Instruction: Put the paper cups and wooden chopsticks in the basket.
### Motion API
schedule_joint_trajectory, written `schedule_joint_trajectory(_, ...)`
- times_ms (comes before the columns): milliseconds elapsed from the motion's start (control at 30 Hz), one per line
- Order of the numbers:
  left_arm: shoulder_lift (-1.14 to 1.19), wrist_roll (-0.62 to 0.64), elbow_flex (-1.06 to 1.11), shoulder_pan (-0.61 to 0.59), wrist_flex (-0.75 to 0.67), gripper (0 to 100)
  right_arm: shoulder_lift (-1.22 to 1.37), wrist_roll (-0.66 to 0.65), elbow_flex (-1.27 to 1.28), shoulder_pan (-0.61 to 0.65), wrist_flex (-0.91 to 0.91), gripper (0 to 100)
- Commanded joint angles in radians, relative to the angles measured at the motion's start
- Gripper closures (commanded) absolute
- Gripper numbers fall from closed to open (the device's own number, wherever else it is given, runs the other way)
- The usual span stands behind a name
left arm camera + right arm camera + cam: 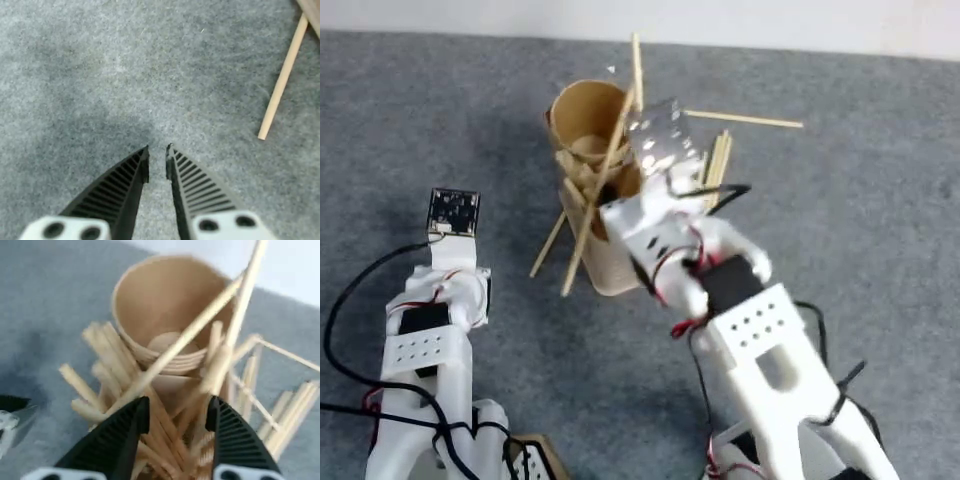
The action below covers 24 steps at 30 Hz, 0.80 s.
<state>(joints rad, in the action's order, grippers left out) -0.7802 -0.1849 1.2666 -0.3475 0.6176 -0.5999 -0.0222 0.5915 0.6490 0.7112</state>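
A stack of tan paper cups (588, 130) stands at the table's back middle, its mouth open toward my right wrist view (167, 305). Several wooden chopsticks (595, 200) lean against and cross over the stack, bundled below the cup rim (120, 370). My right gripper (175, 412) is open right over this pile, with chopsticks running between its fingers; from above it sits at the cups' near side (615, 195). My left gripper (157, 150) is part open and empty over bare carpet at the left (453, 215). One chopstick (282, 80) lies ahead of it to the side.
Grey carpet (840, 220) covers the table. More chopsticks (718, 160) and a thin stick (745, 120) lie behind the right arm. A tan shape (610, 265) lies beneath the pile; I cannot tell whether it is a cup or a basket.
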Motion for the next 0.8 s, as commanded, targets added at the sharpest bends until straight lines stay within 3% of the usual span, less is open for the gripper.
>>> schedule_joint_trajectory(0,0.001,-0.006,-0.007,0.010,-0.017,90,0.028,0.008,0.165,0.019,-0.062,81.1)
schedule_joint_trajectory(167,0.001,-0.006,-0.007,0.010,-0.015,90,0.084,0.014,0.168,0.019,-0.059,81.1)
schedule_joint_trajectory(300,0.002,-0.012,-0.039,0.050,-0.011,90,0.097,0.025,-0.010,-0.010,0.004,81.1)
schedule_joint_trajectory(367,0.012,-0.023,-0.099,0.087,0.038,90,0.124,0.100,-0.122,-0.010,0.067,81.1)
schedule_joint_trajectory(467,0.099,-0.021,-0.265,0.179,0.155,90,0.217,0.150,-0.318,-0.008,0.143,81.1)
schedule_joint_trajectory(567,0.263,-0.025,-0.478,0.262,0.184,90,0.361,0.157,-0.529,0.033,0.251,81.1)
schedule_joint_trajectory(767,0.654,-0.021,-1.020,0.280,0.330,90,0.593,0.155,-0.891,0.137,0.561,81.1)
